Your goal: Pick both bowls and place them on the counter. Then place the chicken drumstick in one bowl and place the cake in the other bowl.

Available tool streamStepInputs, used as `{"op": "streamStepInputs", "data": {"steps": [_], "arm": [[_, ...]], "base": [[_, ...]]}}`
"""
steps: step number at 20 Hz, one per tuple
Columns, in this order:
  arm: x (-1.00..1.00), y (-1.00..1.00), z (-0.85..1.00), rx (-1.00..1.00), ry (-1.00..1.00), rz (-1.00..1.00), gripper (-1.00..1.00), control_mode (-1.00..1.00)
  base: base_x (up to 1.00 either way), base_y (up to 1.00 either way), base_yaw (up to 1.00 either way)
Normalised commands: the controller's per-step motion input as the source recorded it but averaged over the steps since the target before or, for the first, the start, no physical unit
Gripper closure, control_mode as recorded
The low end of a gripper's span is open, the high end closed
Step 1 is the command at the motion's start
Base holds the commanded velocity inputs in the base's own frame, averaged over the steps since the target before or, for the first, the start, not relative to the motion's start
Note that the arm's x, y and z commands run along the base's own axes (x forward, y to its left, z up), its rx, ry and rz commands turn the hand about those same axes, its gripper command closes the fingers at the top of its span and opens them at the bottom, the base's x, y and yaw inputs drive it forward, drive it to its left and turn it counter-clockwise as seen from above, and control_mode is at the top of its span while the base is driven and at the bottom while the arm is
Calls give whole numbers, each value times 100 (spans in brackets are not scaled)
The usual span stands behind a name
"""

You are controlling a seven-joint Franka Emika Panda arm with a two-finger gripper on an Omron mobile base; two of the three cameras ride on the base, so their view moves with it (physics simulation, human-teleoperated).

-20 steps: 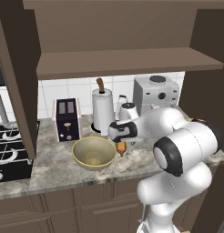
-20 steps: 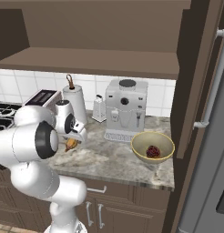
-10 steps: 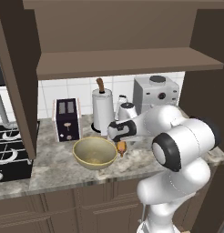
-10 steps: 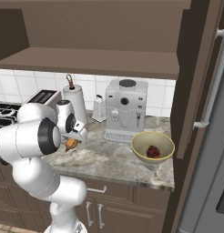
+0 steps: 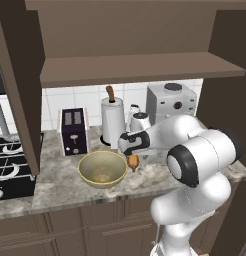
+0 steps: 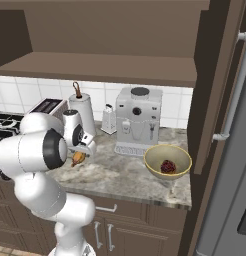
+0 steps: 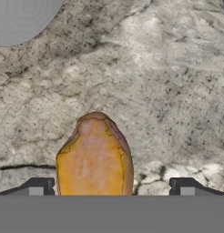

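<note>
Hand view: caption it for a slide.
Open gripper straddles the chicken drumstick lying on the marbled counter.

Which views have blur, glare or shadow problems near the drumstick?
Hand view: chicken drumstick sharp, counter evenly lit, no glare. Left base view: drumstick small, shaded under the hand. Right base view: drumstick partly behind the arm; the cake is clear.

Two cameras sit behind me, left and right, looking forward and down at the same bench (image 5: 60, 187). My hand camera looks straight down, very close to its surface.
</note>
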Motion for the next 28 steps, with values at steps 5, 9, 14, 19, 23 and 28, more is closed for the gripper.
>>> {"op": "streamStepInputs", "data": {"steps": [5, 9, 14, 19, 23, 28], "arm": [[0, 0, 0, 1, 0, -1, -100, -100], [0, 1, -7, 0, 0, -1, -100, -100], [0, 4, -13, 0, 0, 0, -100, -100], [0, 6, -16, 0, 0, 0, -100, -100], [3, 17, -9, 0, 0, 0, -100, -100], [-1, 10, -6, 1, 0, 0, -100, -100]], "base": [[0, 0, 0], [0, 0, 0], [0, 0, 0], [0, 0, 0], [0, 0, 0], [0, 0, 0]]}}
